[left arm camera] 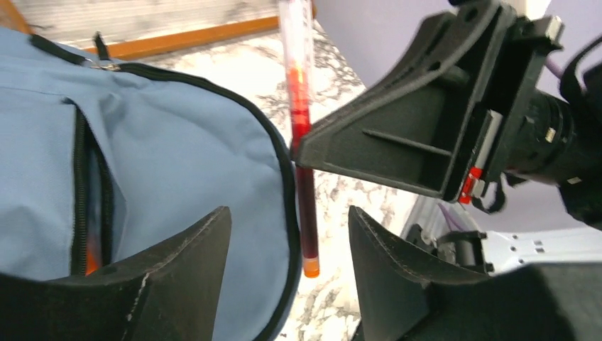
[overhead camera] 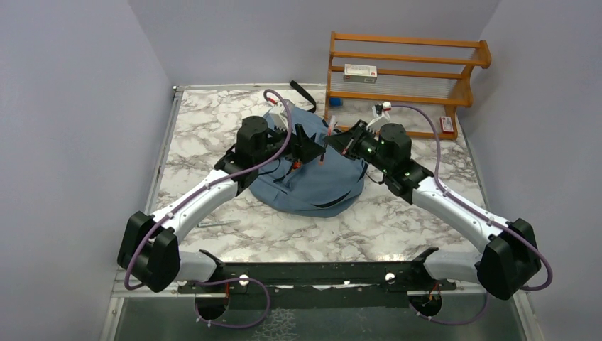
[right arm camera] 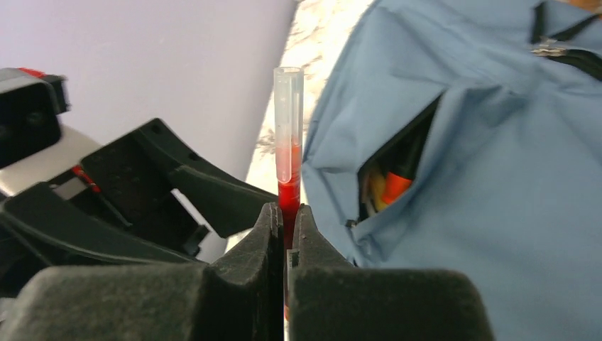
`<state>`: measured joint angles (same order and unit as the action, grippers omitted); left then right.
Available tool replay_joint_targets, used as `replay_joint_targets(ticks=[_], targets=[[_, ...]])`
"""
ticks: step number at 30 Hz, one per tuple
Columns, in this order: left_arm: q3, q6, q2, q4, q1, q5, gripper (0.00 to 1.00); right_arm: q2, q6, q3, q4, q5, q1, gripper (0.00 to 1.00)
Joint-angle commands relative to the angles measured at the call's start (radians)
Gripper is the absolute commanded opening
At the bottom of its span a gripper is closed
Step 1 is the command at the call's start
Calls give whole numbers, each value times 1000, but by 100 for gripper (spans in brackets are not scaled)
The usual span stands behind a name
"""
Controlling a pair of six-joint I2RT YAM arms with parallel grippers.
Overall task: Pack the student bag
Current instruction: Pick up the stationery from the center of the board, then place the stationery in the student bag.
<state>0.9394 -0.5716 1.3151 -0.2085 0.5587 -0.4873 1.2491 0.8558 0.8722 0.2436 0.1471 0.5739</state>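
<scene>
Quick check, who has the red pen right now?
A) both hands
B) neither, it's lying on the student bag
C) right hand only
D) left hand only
C: the right hand is pinched shut on the red pen, while the left hand stands open, its fingers clear of the pen on either side.

A white marble-patterned table (overhead camera: 284,229) carries a soft dusty-blue student bag (overhead camera: 319,188) at its centre and a wooden rack (overhead camera: 405,40) at its far right corner.
</scene>
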Motion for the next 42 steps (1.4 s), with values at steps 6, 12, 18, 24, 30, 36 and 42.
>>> replay_joint_targets(ticks=[6, 12, 18, 24, 30, 36, 42], targets=[[134, 284, 93, 302, 4, 316, 63, -80, -44, -5, -201, -198, -2, 0], [214, 432, 181, 421, 33, 473, 66, -106, -41, -40, -215, -199, -2, 0], [281, 517, 244, 475, 75, 631, 67, -118, -40, -50, -219, -209, -3, 1], [316, 556, 308, 501, 108, 687, 68, -113, -33, -50, -218, -198, -2, 1], [321, 566, 333, 512, 136, 733, 57, -108, -27, -53, -211, -167, -2, 1], [311, 553, 325, 514, 138, 759, 27, -78, -5, -33, -191, -78, -2, 1], [310, 567, 321, 518, 138, 792, 6, -11, -15, -19, -157, 29, -3, 2]])
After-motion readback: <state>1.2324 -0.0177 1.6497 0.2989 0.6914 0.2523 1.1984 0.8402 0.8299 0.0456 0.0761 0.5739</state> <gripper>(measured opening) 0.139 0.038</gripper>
